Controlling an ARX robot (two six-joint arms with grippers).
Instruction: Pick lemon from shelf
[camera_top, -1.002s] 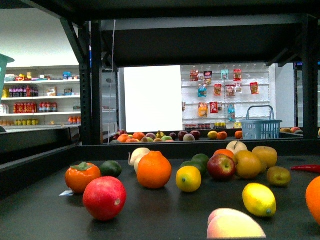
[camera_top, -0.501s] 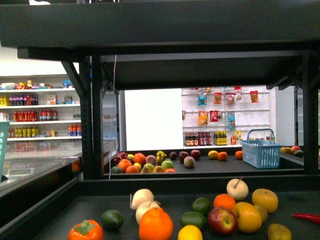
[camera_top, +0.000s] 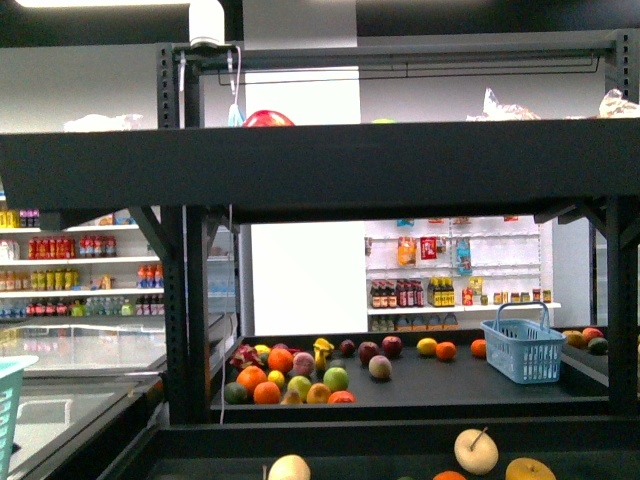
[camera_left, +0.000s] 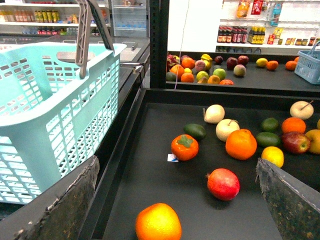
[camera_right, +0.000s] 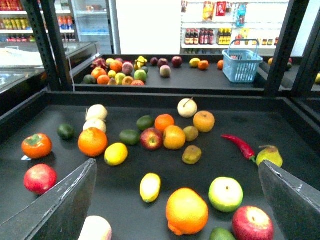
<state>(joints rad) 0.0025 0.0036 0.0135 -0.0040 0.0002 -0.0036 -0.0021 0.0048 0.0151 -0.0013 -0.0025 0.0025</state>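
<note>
The shelf is a black metal rack with dark raised-edge trays. A long yellow lemon lies on the near tray in the right wrist view, between the open fingers of my right gripper and just beyond them. A rounder yellow fruit lies further back; it also shows in the left wrist view. My left gripper is open and empty over the tray's left part, above a pomegranate and an orange. Neither arm shows in the front view.
A teal basket hangs just outside the tray's left rim. Oranges, apples, avocados, a persimmon and a red chili crowd the tray. A blue basket and more fruit sit on the far tray.
The front view has risen. The near tray's fruit has sunk to the picture's bottom edge, and the upper tier and the rack's top have come into view.
</note>
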